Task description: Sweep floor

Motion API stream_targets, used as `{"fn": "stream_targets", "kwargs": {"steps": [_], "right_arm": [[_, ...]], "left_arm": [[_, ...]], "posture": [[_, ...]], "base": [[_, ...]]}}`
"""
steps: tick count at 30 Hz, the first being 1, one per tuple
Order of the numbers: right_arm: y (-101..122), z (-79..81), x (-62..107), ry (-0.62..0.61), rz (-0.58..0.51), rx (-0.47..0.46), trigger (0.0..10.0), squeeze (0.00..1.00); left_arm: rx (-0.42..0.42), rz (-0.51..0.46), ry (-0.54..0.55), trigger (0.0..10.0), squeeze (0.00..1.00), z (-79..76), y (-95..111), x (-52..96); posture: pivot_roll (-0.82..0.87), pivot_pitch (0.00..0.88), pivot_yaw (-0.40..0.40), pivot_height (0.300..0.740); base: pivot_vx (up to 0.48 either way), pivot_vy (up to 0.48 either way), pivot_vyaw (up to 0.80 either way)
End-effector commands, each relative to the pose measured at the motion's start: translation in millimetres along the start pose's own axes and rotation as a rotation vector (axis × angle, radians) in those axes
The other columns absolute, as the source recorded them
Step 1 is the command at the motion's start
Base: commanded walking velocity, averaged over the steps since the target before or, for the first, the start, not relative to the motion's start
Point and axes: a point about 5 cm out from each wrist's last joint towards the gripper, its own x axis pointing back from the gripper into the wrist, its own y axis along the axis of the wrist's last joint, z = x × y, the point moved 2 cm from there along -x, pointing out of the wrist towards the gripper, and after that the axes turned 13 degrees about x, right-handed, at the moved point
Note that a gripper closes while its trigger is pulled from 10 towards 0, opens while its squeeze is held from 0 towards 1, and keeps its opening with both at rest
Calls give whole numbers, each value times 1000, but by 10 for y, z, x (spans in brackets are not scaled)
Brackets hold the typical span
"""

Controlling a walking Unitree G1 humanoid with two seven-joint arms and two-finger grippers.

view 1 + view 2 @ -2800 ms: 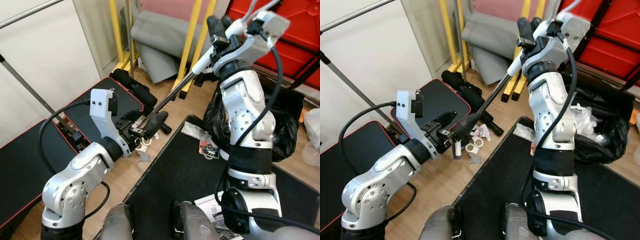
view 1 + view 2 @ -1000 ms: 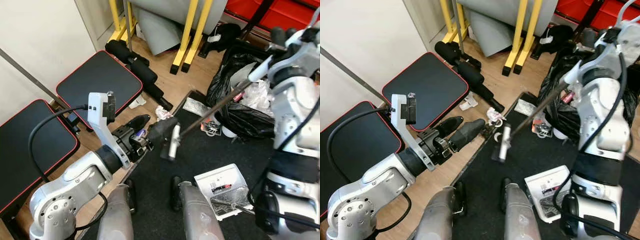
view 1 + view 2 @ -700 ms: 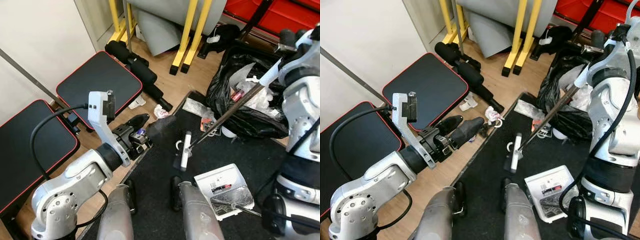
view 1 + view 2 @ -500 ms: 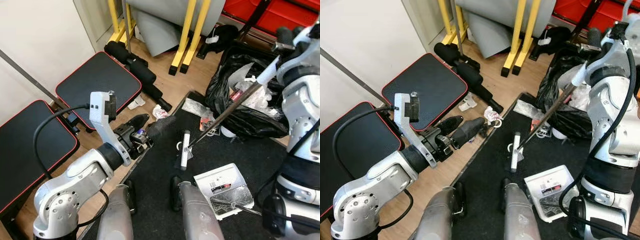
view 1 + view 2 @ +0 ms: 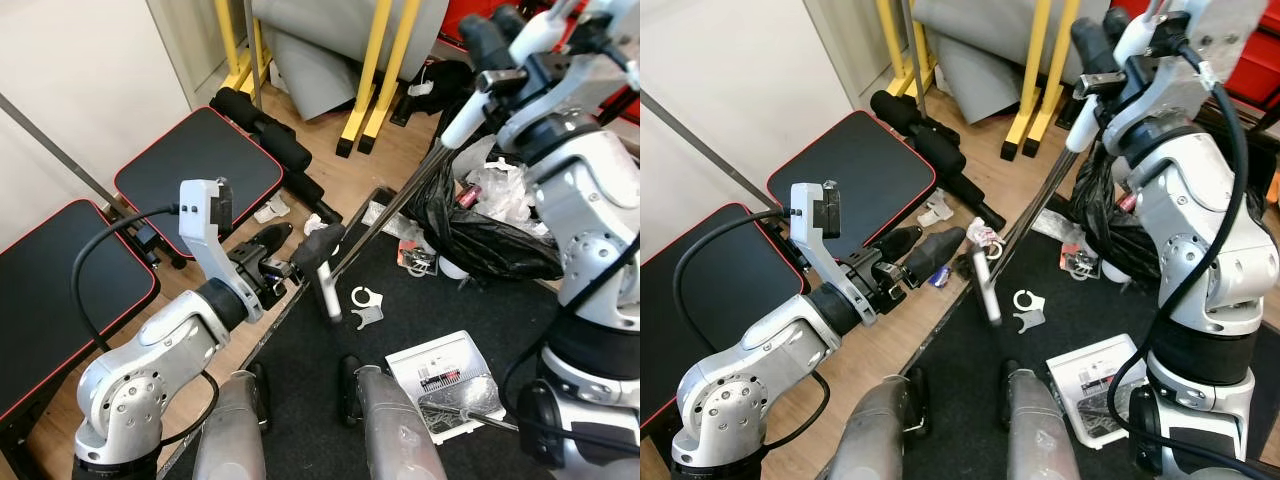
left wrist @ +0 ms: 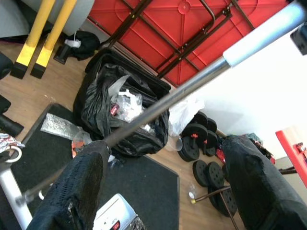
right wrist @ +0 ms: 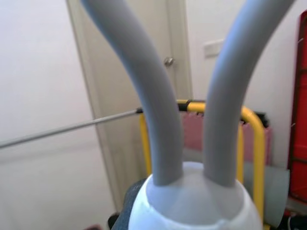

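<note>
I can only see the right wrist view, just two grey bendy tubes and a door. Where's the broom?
Observer: The right gripper holds the broom by its white top end.
Operator: Where's the bottom bit?
Observer: Its head is at the edge of the black mat, beside the left gripper.
Operator: Any rubbish there?
Observer: A white ring lies on the mat.

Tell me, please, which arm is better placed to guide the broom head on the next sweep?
Left, probably. The left gripper is low beside the broom head, its fingers open near the lower shaft; the right gripper holds the handle's top end.
</note>
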Motion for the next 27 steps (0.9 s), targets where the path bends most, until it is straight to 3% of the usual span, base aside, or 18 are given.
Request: {"fn": "stream_targets", "kwargs": {"steps": [1,7,27], "right_arm": [[52,52,16,18,-17,-3,10000,0],[-36,203,31,69,30,-65,10000,0],[-27,358,66,83,-2,-91,10000,0]], "left_arm": [[4,10,-5,10000,0,34,-32,-12],[-15,8,112,10000,0,176,-19,-77],[-46,18,192,10000,0,348,-59,-158]], "posture": [[3,190,-69,740],[9,171,-65,740],[2,144,-67,740]], "base": [[0,0,0],[0,0,-400],[0,0,-800]]}}
